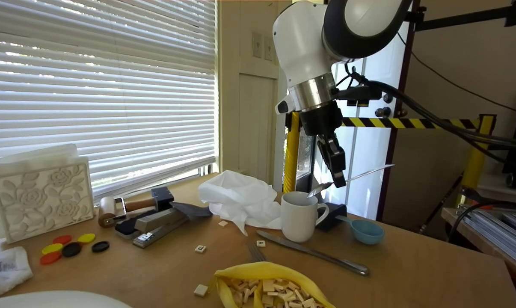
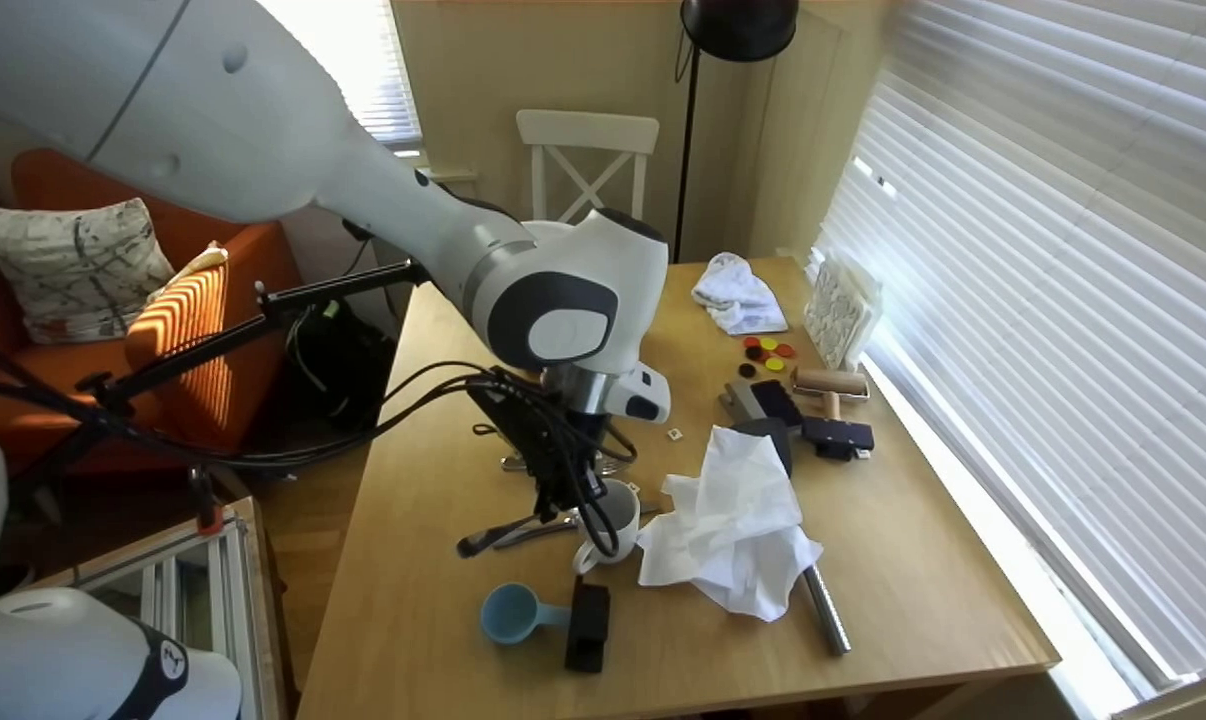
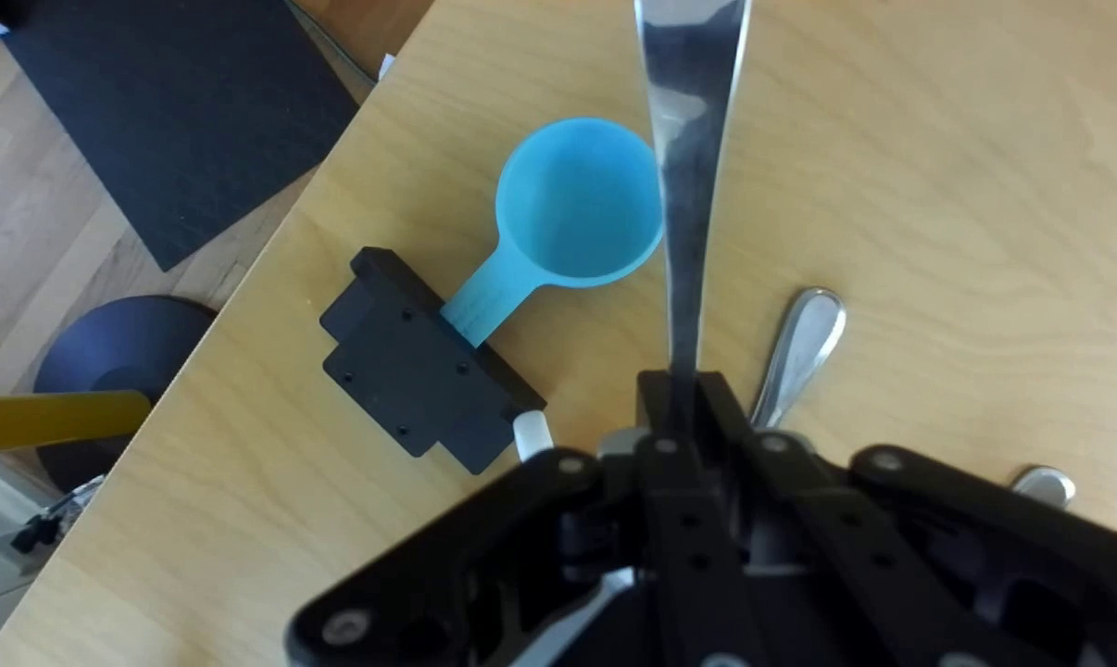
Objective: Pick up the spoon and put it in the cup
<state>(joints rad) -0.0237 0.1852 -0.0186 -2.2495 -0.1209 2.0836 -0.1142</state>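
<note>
Currently, the pincer is closed on the spoon, holding it tilted, bowl end at the mouth of the cup. Pick-up appears complete; lowering into the cup and release remain.

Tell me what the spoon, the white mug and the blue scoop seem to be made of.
The spoon: metal, probably polished steel; mirror-like light and dark reflections on its handle.
The white mug: likely ceramic, smooth and plain white with soft shading; the glaze is hard to judge.
The blue scoop: probably plastic, satin-looking; one even colour runs through bowl and handle.
</note>
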